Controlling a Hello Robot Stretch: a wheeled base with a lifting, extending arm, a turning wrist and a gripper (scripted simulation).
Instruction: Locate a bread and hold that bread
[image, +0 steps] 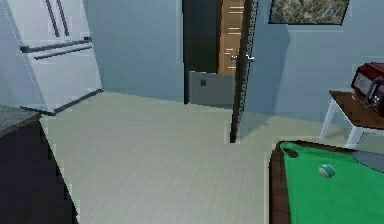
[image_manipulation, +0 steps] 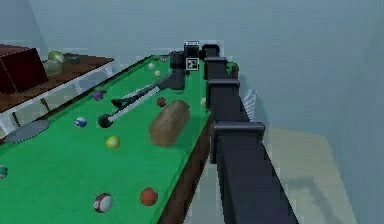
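A brown loaf-shaped bread (image_manipulation: 168, 122) lies on the green cloth of a pool table (image_manipulation: 60, 170), close to the rail on the arm's side. My arm's dark bar (image_manipulation: 240, 150) rises from the bottom edge to two white marker squares (image_manipulation: 190, 63). From there the gripper (image_manipulation: 115, 108) reaches left over the cloth, its thin fingers (image_manipulation: 140, 97) passing just above and left of the bread. With the table and balls behind it, I can see that it holds nothing.
Several balls lie on the cloth, among them a yellow one (image_manipulation: 112, 142) and a red one (image_manipulation: 148, 196). A side table (image: 355, 105) bears a red appliance (image: 371, 85). A white fridge (image: 55, 50), a doorway (image: 215, 50), a dark counter (image: 25, 160) and pale open floor (image: 150, 150) lie ahead.
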